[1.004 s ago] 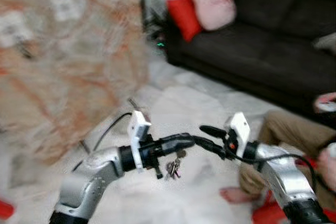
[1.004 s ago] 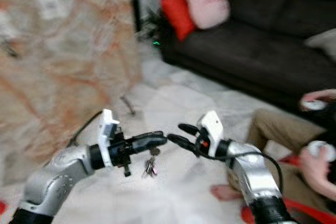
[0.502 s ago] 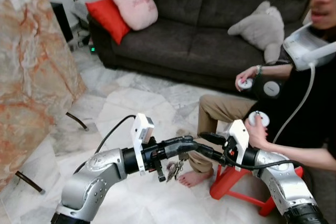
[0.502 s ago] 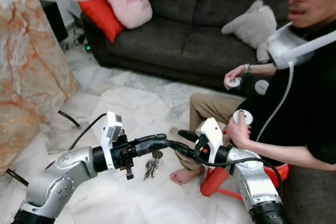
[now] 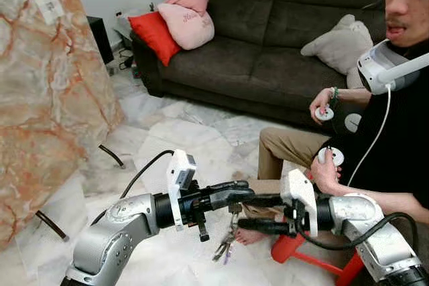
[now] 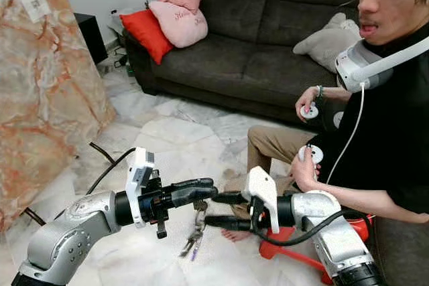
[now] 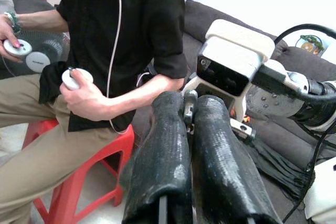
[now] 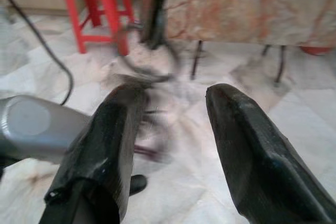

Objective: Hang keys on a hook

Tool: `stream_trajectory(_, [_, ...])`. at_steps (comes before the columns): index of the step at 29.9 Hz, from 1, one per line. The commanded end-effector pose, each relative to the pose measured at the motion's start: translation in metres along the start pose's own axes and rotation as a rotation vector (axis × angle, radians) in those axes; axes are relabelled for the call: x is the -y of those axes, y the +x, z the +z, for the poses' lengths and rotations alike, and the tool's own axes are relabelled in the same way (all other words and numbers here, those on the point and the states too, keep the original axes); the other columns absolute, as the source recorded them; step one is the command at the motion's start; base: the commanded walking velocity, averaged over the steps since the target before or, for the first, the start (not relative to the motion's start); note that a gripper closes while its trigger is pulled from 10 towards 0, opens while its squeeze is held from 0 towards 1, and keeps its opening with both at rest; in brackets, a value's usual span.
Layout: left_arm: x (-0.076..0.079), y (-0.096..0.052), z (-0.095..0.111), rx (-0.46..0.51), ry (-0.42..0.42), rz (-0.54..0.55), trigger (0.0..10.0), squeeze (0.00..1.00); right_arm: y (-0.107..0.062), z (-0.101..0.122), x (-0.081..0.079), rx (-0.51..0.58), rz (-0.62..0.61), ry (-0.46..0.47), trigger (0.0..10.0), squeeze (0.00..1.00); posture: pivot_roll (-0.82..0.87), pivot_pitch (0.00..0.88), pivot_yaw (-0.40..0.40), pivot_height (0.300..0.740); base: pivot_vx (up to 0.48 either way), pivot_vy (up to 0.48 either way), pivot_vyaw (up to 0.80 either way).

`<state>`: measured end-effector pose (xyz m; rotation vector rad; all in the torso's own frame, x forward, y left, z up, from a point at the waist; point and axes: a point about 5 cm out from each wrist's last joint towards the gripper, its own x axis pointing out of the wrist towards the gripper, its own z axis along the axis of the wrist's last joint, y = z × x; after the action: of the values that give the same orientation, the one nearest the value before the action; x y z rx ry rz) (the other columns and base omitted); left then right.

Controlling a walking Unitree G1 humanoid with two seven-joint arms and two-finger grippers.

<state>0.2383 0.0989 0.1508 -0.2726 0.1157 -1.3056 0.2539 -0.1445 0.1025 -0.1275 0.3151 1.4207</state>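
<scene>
We observed the keys [image 5: 226, 246] dangling in mid-air above the pale marble floor [image 5: 174, 145], suspended from a ring pinched at the tip of the left claw [image 5: 245, 195]. The bunch hung below and between the two arms, close in front of the robot. In the left wrist view the two black fingers [image 7: 163, 166] of the left claw lay pressed together, with a small metal piece of the key ring [image 7: 189, 106] gripped at their tips.

The right claw [image 5: 248, 212] reached toward the left one from the opposite side, its fingers spread apart, one above and one below the hanging ring, and holding nothing that we could make out. In the right wrist view the fingers [image 8: 247, 150] stood well apart, and the keys appeared between them as a dark blur.

Just behind the right arm sat a person [image 5: 382, 132] on a red plastic stool [image 5: 301, 252], a bare foot [image 5: 251, 236] on the floor near the keys and a white hand controller [image 5: 325, 113] in each hand. Farther back stood a dark sofa [image 5: 268, 51] bearing a red cushion [image 5: 155, 35], a pink cushion [image 5: 191, 21] and a grey soft toy [image 5: 338, 41]. A marble-patterned slab [image 5: 47, 105] leaned at the robot's left.
</scene>
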Motion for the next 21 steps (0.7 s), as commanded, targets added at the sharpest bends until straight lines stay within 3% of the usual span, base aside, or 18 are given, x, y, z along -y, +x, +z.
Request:
stream_trajectory(1, [0.004, 0.001, 0.002, -0.011, 0.007, -0.026, 10.0, 0.0, -0.001, -0.005, -0.003, -0.07, 0.017, -0.02, 10.0, 0.0, 0.04, 0.0, -0.05, 0.74, 0.0, 0.0, 0.0])
stream_trajectory(4, [0.005, -0.002, 0.001, -0.024, 0.007, -0.028, 10.0, 0.0, -0.003, -0.016, -0.009, -0.174, 0.047, -0.006, 10.0, 0.0, 0.04, 0.0, -0.054, 0.74, 0.0, 0.0, 0.0])
stream_trajectory(12, [0.007, -0.004, 0.002, -0.017, 0.012, -0.019, 10.0, 0.0, -0.003, -0.018, -0.003, -0.205, 0.01, -0.026, 10.0, 0.0, 0.05, 0.0, -0.06, 0.74, 0.0, 0.0, 0.0])
stream_trajectory(15, [0.008, -0.005, 0.003, -0.009, 0.009, -0.027, 10.0, 0.0, -0.004, -0.021, 0.006, -0.22, -0.069, -0.055, 10.0, 0.0, 0.05, 0.0, -0.063, 0.74, 0.0, 0.0, 0.0])
stream_trajectory(18, [0.008, -0.005, 0.001, -0.021, 0.009, -0.025, 10.0, 0.0, -0.003, -0.01, 0.014, -0.134, -0.143, -0.093, 10.0, 0.0, 0.05, 0.0, -0.063, 0.74, 0.0, 0.0, 0.0])
stream_trajectory(20, [0.007, -0.006, 0.0, -0.027, 0.005, -0.026, 10.0, 0.0, -0.002, 0.005, 0.017, -0.017, -0.179, -0.088, 10.0, 0.0, 0.05, 0.0, -0.061, 0.74, 0.0, 0.0, 0.0])
stream_trajectory(21, [0.007, -0.006, 0.0, -0.027, 0.005, -0.026, 10.0, 0.0, -0.002, 0.005, 0.017, -0.017, -0.179, -0.088, 10.0, 0.0, 0.05, 0.0, -0.061, 0.74, 0.0, 0.0, 0.0])
